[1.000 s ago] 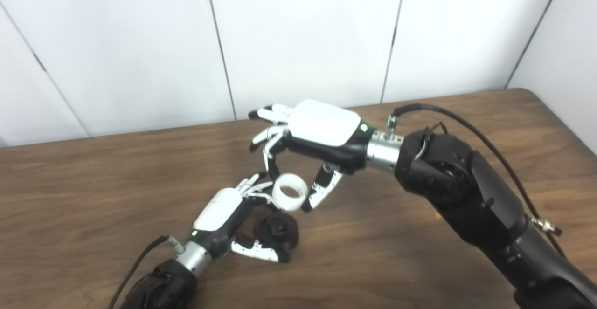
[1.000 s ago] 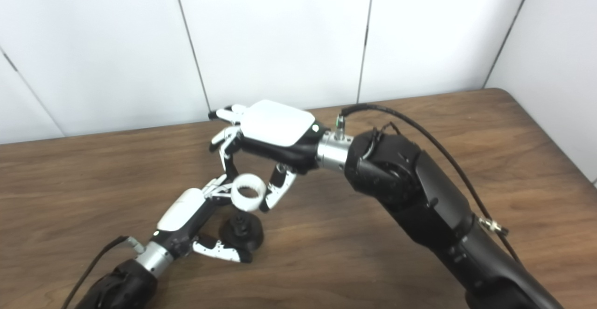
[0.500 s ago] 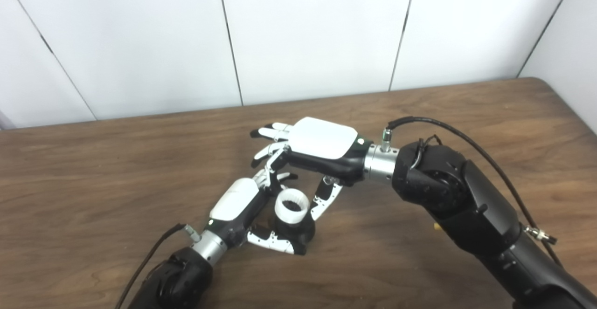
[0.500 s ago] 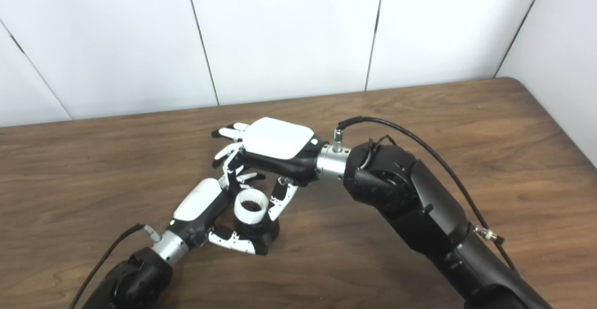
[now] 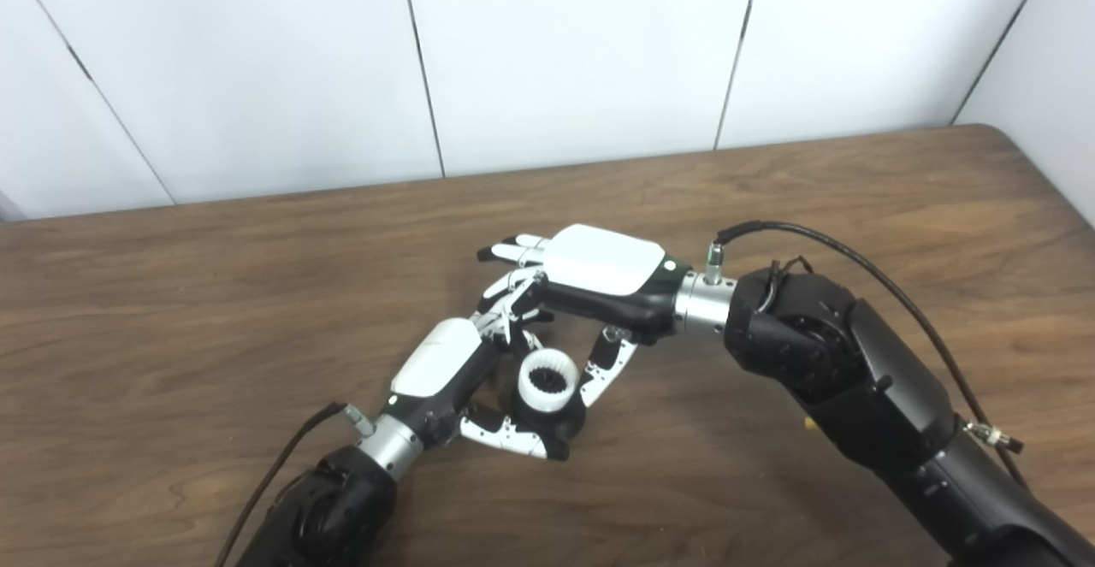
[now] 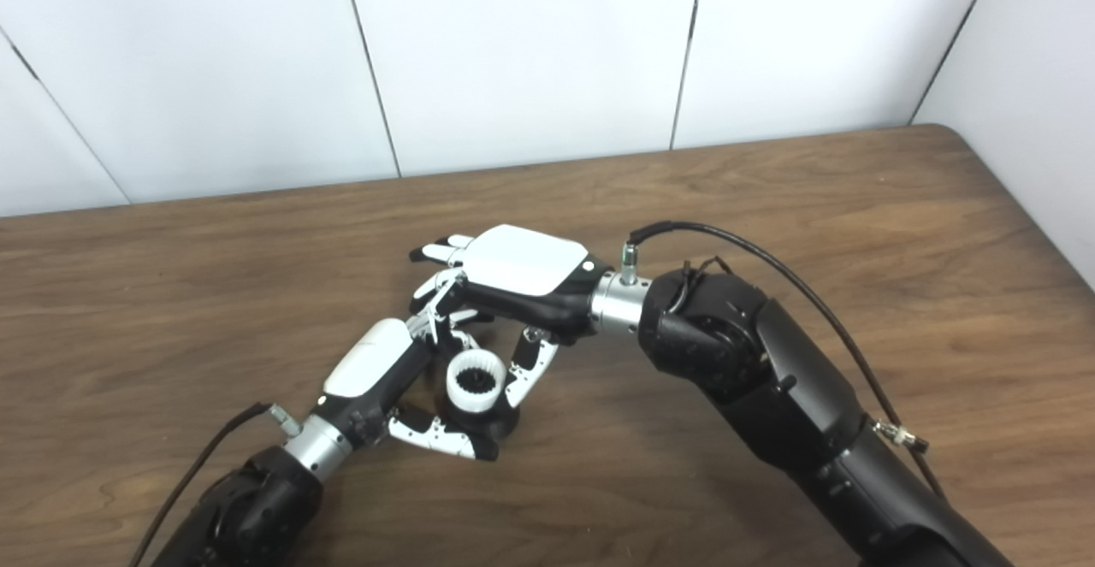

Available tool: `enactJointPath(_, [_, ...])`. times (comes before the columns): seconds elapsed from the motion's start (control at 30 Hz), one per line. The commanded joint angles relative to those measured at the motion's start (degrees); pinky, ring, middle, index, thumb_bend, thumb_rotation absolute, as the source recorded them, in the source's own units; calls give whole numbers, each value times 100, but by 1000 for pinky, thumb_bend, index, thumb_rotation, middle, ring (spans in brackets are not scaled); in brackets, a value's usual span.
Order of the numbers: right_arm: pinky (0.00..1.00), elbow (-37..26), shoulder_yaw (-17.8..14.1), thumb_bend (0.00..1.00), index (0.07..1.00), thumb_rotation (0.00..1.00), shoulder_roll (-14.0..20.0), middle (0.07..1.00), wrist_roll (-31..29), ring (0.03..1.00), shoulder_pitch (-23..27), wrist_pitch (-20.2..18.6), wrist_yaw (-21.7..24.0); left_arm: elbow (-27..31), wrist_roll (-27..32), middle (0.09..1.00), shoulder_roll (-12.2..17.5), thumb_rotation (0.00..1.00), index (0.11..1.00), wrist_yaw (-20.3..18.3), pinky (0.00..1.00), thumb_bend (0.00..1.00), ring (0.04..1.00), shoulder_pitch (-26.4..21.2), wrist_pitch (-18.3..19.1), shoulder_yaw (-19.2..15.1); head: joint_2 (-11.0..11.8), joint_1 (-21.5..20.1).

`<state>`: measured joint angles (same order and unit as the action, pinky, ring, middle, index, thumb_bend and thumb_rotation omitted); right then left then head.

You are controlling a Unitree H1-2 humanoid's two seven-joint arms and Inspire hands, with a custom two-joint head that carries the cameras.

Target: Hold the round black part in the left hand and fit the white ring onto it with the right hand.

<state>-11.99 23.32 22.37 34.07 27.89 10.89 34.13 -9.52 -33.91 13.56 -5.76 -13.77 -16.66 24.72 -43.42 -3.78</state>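
My left hand (image 5: 445,370) is shut on the round black part (image 5: 565,417) and holds it just above the table, its thumb along the near side of the part. The white ring (image 5: 547,379), toothed inside, sits on top of the black part. My right hand (image 5: 590,280) reaches in from the right above them and is shut on the ring between a finger and the thumb (image 5: 603,370). Both also show in the right eye view: ring (image 6: 475,379), black part (image 6: 500,420), left hand (image 6: 372,370), right hand (image 6: 513,272).
The brown wooden table (image 5: 171,293) runs to a white panelled wall at the back. Its right edge and rounded far corner (image 5: 1018,135) are far off, at the back right. A black cable (image 5: 821,238) loops off my right forearm.
My right hand has come down with the white ring and set it on the black part in my left hand. The camera has tilted down a little.
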Motion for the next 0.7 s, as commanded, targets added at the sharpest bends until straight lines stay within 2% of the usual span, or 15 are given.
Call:
enactJointPath(0.0, [1000,-15,-98,526,482,137,33,810,-46,985,156,161,-179,-49,-21,875,-52,56,483,-136,1000,525,1000,254,-11,154,-4,-4])
enactJointPath(0.67, [1000,186,-35,526,482,136,-58,818,67,994,40,112,-200,-10,31,880,-38,58,483,-146,1000,525,1000,262,-15,135,-26,7])
